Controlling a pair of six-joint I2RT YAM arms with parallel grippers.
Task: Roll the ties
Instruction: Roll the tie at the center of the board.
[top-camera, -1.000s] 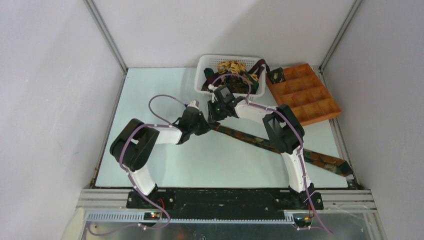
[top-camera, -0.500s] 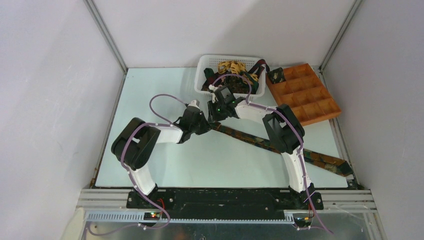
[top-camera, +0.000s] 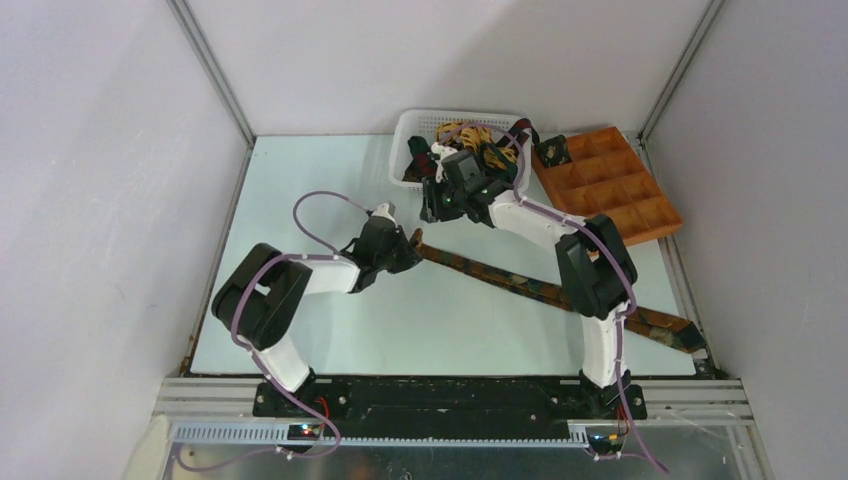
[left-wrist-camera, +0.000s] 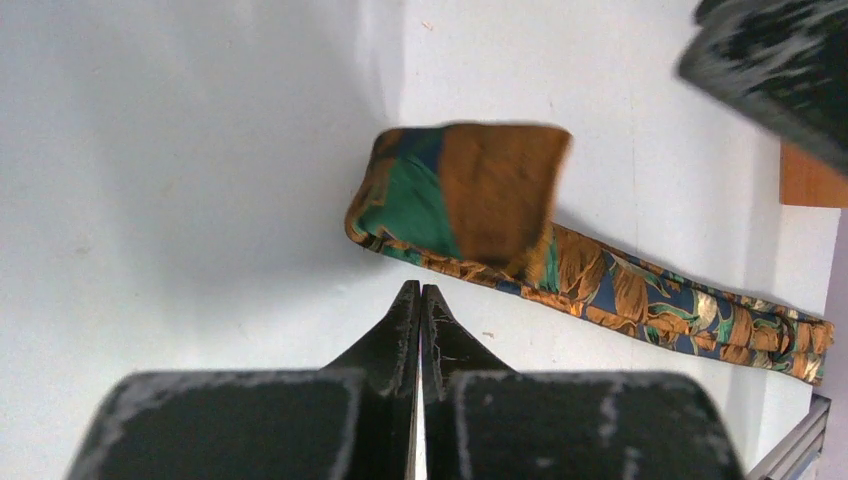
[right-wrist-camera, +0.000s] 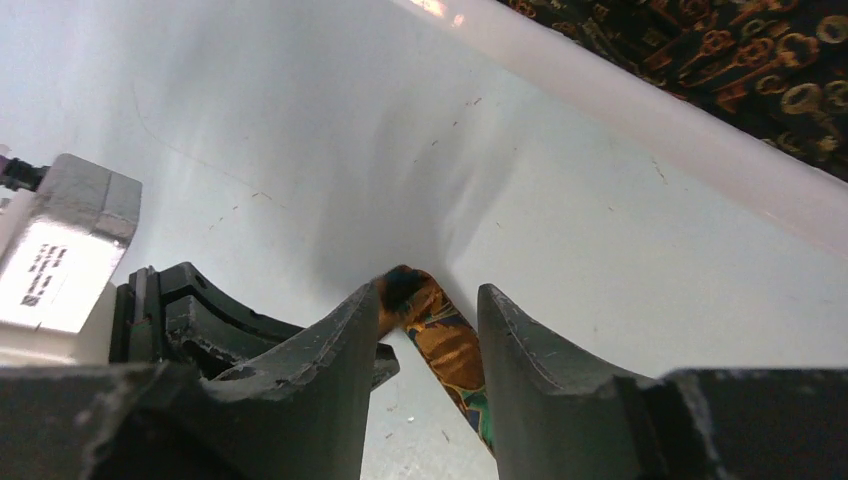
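Observation:
A long tie (top-camera: 540, 290) with an orange, green and blue pattern lies diagonally on the table. Its upper-left end (left-wrist-camera: 470, 190) is folded over once. My left gripper (left-wrist-camera: 420, 292) is shut and empty, with its tips just beside that folded end; it also shows in the top view (top-camera: 410, 252). My right gripper (right-wrist-camera: 430, 292) is open and raised above the same end (right-wrist-camera: 445, 335), near the basket (top-camera: 428, 208). More ties, yellow-gold (top-camera: 465, 132) and maroon (top-camera: 520, 130), lie heaped in the basket. A dark rolled tie (top-camera: 553, 152) sits in the tray's back-left compartment.
The white plastic basket (top-camera: 405, 150) stands at the back centre, its rim close to my right gripper (right-wrist-camera: 650, 110). The orange-brown compartment tray (top-camera: 625, 190) stands at the back right. The tie's wide end (top-camera: 690, 335) reaches the table's right front corner.
My right gripper has let go of the tie's end and moved up and back towards the basket. My left gripper has barely moved. The tie's end now lies folded.

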